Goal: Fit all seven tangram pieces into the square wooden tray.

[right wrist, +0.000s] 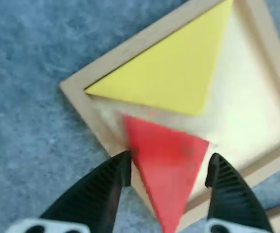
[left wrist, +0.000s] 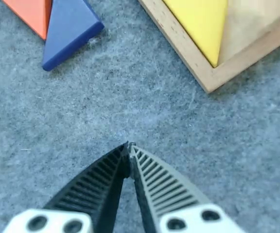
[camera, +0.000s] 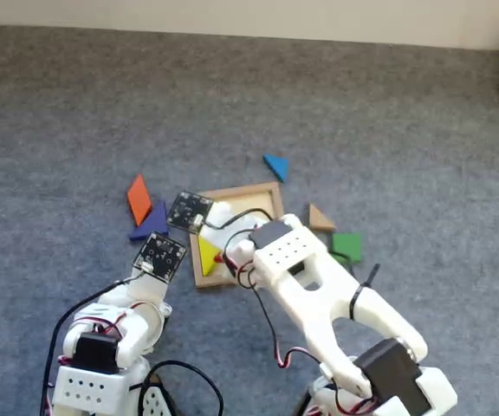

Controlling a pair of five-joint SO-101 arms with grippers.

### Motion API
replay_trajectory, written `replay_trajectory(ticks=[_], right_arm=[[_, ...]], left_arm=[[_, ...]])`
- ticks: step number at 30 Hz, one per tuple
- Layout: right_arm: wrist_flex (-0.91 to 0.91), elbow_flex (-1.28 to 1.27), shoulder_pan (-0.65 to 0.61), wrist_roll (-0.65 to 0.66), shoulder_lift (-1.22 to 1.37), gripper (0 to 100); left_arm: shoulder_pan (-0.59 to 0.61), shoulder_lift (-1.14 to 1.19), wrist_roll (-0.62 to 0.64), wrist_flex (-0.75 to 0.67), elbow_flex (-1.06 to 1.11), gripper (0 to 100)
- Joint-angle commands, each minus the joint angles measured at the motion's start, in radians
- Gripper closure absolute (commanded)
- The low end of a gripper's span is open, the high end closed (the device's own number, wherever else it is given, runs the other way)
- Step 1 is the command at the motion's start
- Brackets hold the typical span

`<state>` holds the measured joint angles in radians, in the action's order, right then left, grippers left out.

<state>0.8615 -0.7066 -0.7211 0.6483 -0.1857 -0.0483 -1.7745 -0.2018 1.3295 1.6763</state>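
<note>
- Two pieces are seen at the square wooden tray (camera: 249, 190): a large yellow triangle (right wrist: 171, 73) lies flat inside along one wall, and a red triangle (right wrist: 166, 160) rests across the rim at the nearest corner, partly inside and partly overhanging the carpet.
- Bare pale wood is left open on the tray floor beyond the yellow triangle.
- Smooth painted faces and straight, sharp edges are shown by both pieces; the tray rim is a thin raised strip of light wood.
- The right gripper (right wrist: 169, 162) is spread wide, with one black finger on either side of the red triangle; a firm grip cannot be confirmed.
- The left gripper (left wrist: 129, 145) is pressed together with nothing between its ribbed fingers, over bare carpet just beside a tray corner.
- Around the tray, a dark blue triangle (camera: 152, 224) touching an orange parallelogram (camera: 138, 198), a small blue triangle (camera: 275, 165), a brown triangle (camera: 319, 218) and a green square (camera: 347, 247) are scattered.
- Everything is set on a fuzzy grey carpet (camera: 388, 113), with wide open room beyond the pieces.
</note>
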Motion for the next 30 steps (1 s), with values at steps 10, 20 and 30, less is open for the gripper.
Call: replay_trajectory(ticks=[10,20,30], right_arm=[[0.096,0.054,-0.019,-0.038,-0.268,76.7],[-0.137,-0.111,0.176,-0.103,-0.266,98.4],[-0.312,-0.246,0.202,-0.104,-0.202,98.4]], left_arm=[[0.008,-0.041,0.008,0.003,0.019,99],[0.008,-0.041,0.008,0.003,0.019,99],[0.008,-0.041,0.008,0.003,0.019,99]])
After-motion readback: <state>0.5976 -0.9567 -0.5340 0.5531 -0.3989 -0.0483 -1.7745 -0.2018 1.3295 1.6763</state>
